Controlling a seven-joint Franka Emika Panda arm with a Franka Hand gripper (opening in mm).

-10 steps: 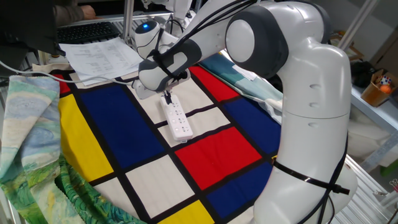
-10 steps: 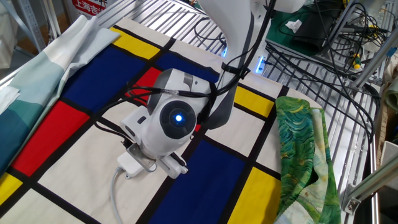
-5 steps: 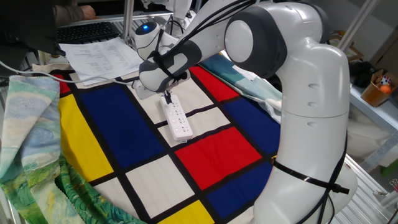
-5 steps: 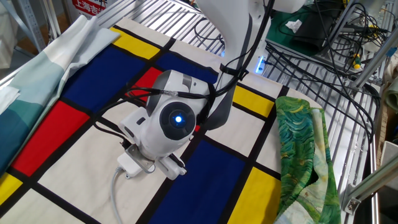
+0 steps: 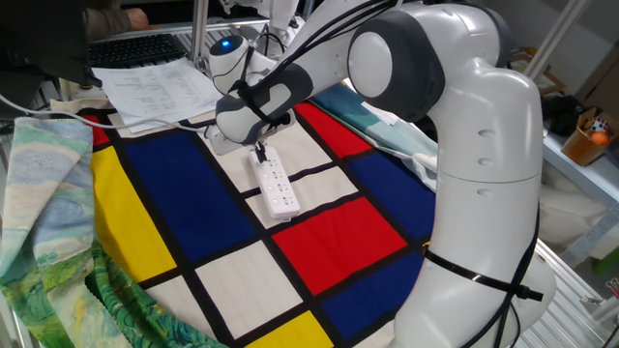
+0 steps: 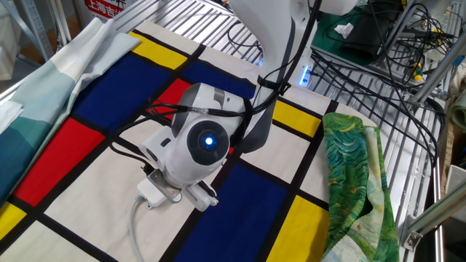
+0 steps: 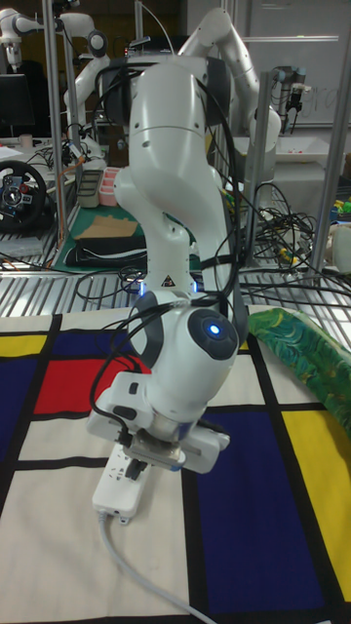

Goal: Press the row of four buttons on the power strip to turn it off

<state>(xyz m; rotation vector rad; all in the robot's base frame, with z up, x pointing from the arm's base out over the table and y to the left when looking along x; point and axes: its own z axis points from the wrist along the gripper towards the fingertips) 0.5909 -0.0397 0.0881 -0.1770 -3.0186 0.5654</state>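
Observation:
The white power strip (image 5: 276,184) lies lengthwise on a white panel of the coloured checked cloth (image 5: 164,184). Its cord (image 7: 136,570) leaves the near end in the tall fixed view. My gripper (image 5: 259,151) points down, its dark fingertips together as one tip touching the strip's top near its far end. In the tall fixed view the gripper (image 7: 136,467) sits over the power strip (image 7: 117,487). In the other fixed view the wrist hides most of the power strip (image 6: 151,193). The four buttons are too small to tell apart.
Paper sheets (image 5: 155,85) and a keyboard (image 5: 135,46) lie at the table's far end. A green patterned cloth (image 5: 44,222) hangs off one side, also visible as the green cloth (image 6: 355,175). A teal cloth (image 5: 387,124) lies beside the arm's base. Cables (image 6: 364,69) run over the wire rack.

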